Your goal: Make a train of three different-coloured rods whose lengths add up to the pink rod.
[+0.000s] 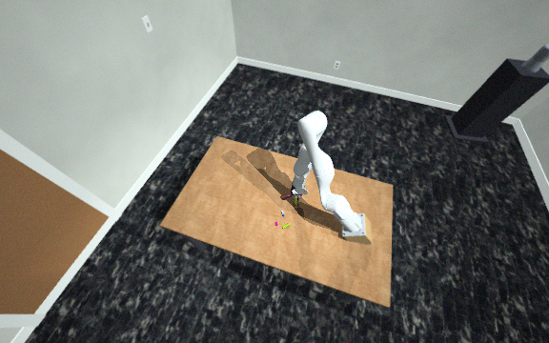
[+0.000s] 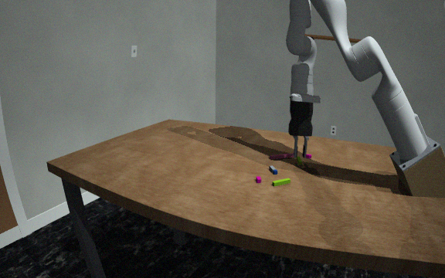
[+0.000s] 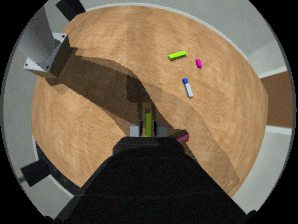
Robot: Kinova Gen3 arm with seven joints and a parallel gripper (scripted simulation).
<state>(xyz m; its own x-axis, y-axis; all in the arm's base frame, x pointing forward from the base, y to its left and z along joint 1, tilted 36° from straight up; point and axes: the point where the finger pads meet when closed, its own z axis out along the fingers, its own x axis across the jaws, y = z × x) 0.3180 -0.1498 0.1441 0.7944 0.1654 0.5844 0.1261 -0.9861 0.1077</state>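
Wrist view, fingertips in view just beyond hand body, fingers apart astride half-hidden green rod, gripping nothing.

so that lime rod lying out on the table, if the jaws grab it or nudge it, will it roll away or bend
The lime rod looks square-edged and lies flat on the table, so it would probably slide, not roll. It looks like a stiff block, unlikely to bend. Being small, it is probably light, and an off-centre nudge could spin it toward the magenta piece nearby.
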